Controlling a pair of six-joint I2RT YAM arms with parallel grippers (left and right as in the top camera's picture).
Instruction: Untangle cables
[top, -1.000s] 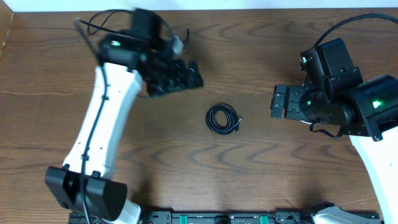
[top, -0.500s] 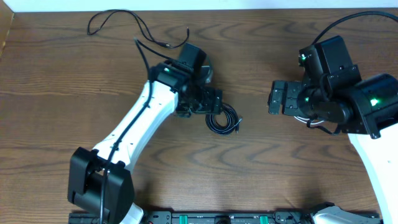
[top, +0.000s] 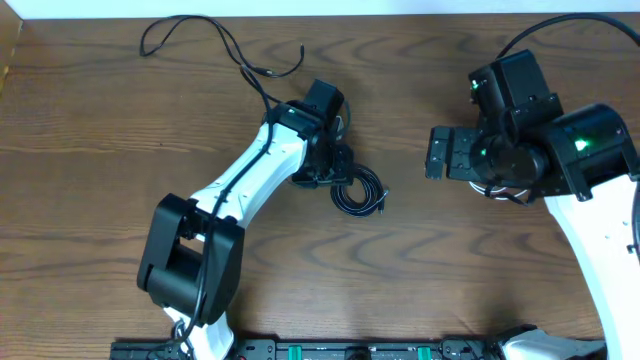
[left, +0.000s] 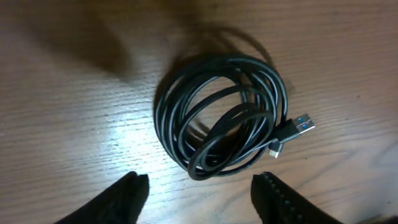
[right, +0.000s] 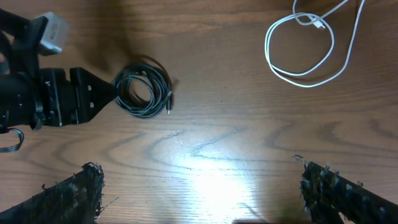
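Left wrist, glossy black cable coil (left: 219, 129) on grained wood table (left: 62, 112), left fingers (left: 124, 199) apart, right fingers (right: 71, 190) spread

Desk: we see brown wood grain (top: 80, 150) filling nearly every view.
Far edge: we find a pale strip (top: 300, 7) beyond the desk; wall or floor, we cannot tell.
Light: we note a bright glare (right: 205, 168) on the wood.

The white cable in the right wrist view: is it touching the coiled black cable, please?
No, the white cable lies well apart from the coiled black cable.
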